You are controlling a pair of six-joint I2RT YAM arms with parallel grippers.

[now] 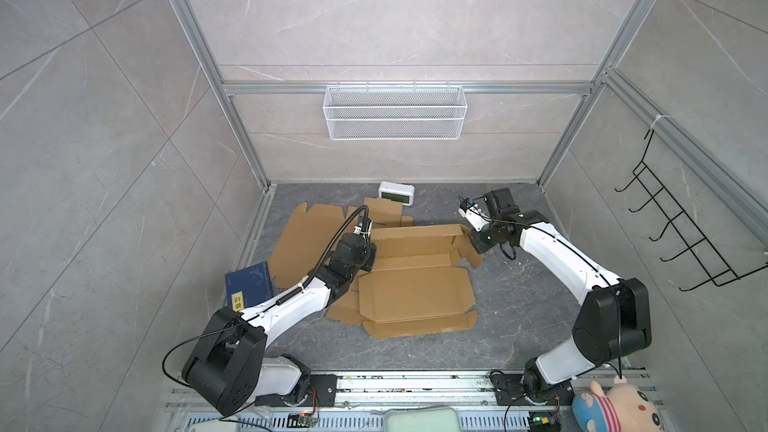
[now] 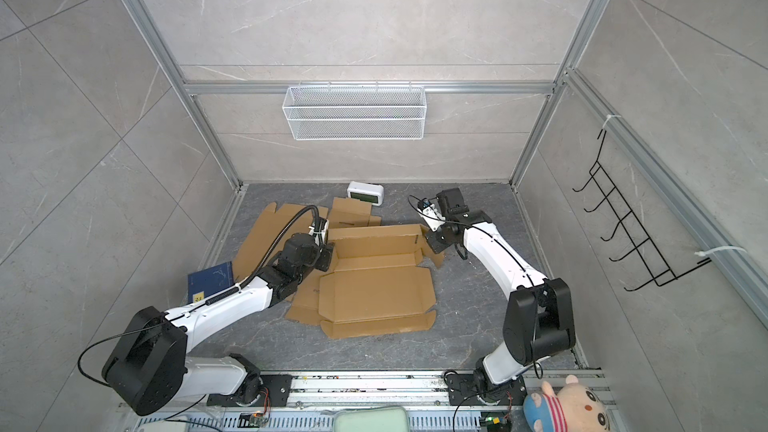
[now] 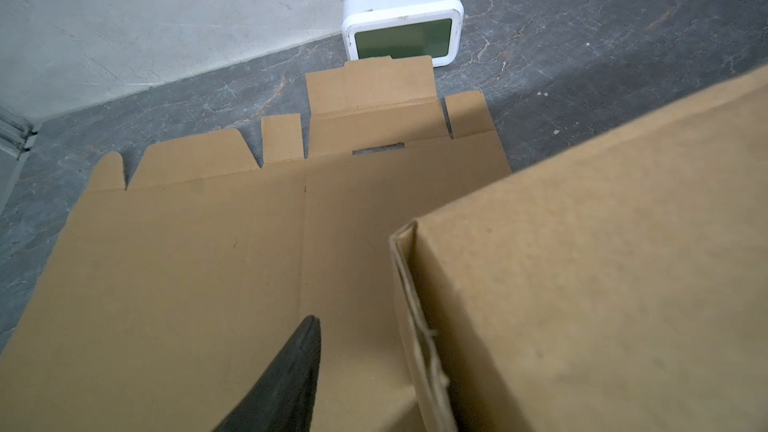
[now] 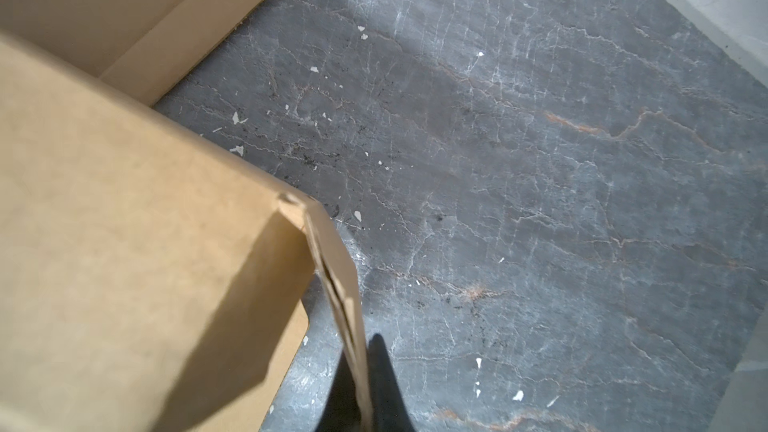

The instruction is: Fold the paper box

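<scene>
- The box (image 1: 415,292) lies near the middle of the bench (image 1: 519,313), half formed. Its base is flat, its long far side (image 1: 419,235) is raised, and its near flaps lie flat.
- The right tool (image 1: 475,243) is at the box's far right corner, clamped on the end flap (image 1: 471,258). In the right wrist view its dark fingers (image 4: 386,388) pinch the cardboard edge between them.
- The left tool (image 1: 371,256) is at the left end of the raised side.
- In the left wrist view one finger (image 3: 291,376) stands clear of that side's end edge. The other finger is hidden behind the cardboard.
- The left tool's jaws stand parted and grip nothing.
- A second, flat sheet (image 1: 299,243) lies left of the box and partly under it.
- A white clock (image 1: 396,193) with a green face stands at the back of the bench, just behind the sheet.
- A blue book (image 1: 248,289) lies just left of the sheet, partly under the left arm.
- A wire basket (image 1: 395,112) hangs on the rear panel.
- A plush toy (image 1: 615,409) sits by the right arm's base.
</scene>
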